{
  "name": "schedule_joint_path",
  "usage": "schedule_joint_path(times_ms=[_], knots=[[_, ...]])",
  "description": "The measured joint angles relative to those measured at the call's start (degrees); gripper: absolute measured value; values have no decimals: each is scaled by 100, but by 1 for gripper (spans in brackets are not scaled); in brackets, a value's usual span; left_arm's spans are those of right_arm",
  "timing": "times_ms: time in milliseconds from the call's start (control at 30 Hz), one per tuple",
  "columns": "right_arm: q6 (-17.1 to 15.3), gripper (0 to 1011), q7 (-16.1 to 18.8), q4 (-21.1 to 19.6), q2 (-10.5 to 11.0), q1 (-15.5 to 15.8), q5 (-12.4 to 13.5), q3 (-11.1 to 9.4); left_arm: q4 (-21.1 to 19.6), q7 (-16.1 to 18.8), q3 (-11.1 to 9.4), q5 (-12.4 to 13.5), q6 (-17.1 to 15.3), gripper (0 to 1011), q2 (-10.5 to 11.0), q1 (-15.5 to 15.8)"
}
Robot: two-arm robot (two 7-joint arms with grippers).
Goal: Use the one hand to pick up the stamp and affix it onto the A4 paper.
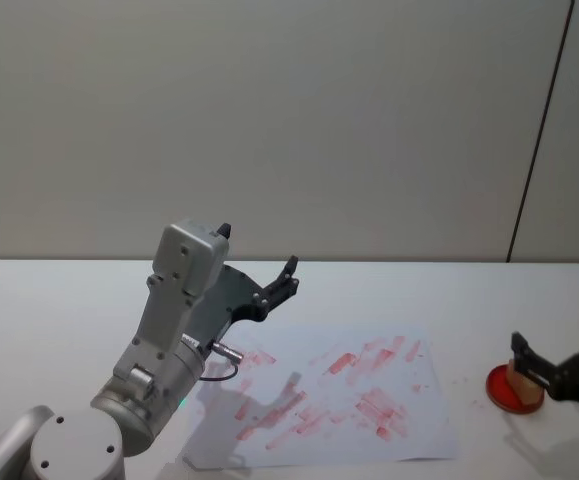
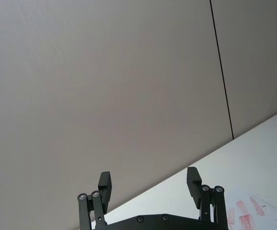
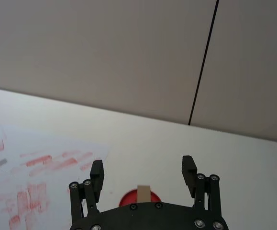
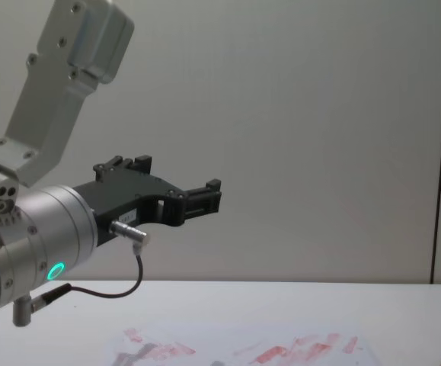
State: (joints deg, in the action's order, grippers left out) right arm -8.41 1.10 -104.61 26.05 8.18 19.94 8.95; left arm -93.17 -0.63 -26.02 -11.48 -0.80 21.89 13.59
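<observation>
The stamp (image 1: 516, 379), a small tan block, stands upright on a round red pad (image 1: 514, 391) at the table's right. My right gripper (image 1: 555, 338) is the hand; it hangs open right by the stamp, one finger just over it and nothing in its grip. From the right wrist the stamp (image 3: 144, 192) shows centred between the spread fingers of this gripper (image 3: 142, 171), low by the palm. The A4 paper (image 1: 339, 400), white with red prints, lies flat at mid-table. My left gripper (image 1: 281, 283), on the arm with a green ring (image 4: 55, 271), is raised above the paper's left part, open and empty.
The left arm's big silver body (image 1: 169, 340) fills the near left and hides part of the paper's left edge. Bare white table (image 1: 469, 300) lies beyond the paper up to a plain wall. The paper's edge (image 3: 42, 160) lies a short way from the red pad (image 3: 128, 199).
</observation>
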Motion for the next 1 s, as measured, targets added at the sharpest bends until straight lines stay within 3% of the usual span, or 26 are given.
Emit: schedule_joint_path(times_ms=[333,600,1000], knots=[[-600,1001,-6,-2,57,66,-146,9,0,0,0,0,0,1002,0,0],[-1011,1001,76,181,-61,-130,-397,91,0,0,0,0,0,1003,0,0],[-1369,1001,173,559,-264,-439,-700,203,0,0,0,0,0,1002,0,0]])
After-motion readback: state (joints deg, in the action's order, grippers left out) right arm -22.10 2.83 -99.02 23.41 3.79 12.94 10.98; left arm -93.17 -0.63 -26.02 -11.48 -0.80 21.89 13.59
